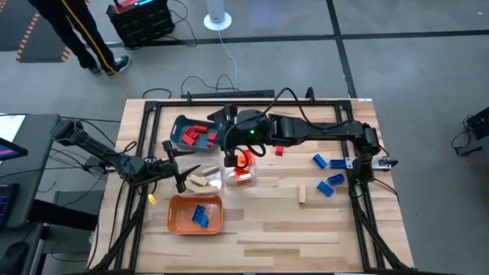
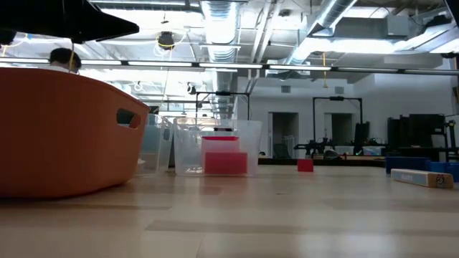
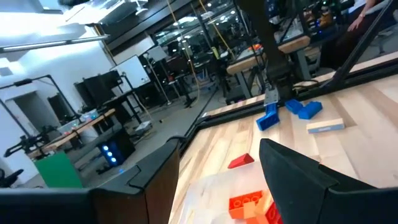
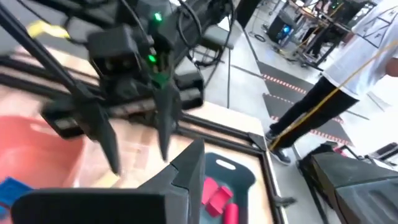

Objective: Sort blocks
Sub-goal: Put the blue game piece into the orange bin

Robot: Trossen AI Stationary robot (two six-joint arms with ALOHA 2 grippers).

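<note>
Wooden counter point(image 1: 306, 229) carried scattered blocks point(image 1: 327, 186) toward its right edge. Right gripper point(image 1: 238, 157) hovered over mid-counter clear tray point(image 1: 241, 177); left gripper point(image 1: 180, 171), fingers released, held nothing.

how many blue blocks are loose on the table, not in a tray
4, all on the table's right side by the right arm's base: one, one, one, one. More may be hidden under the arm.

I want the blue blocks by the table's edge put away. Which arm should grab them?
Probably the right arm. The blue blocks lie on its side, next to its base. The left hand sits far across the table, near the orange tray.
</note>
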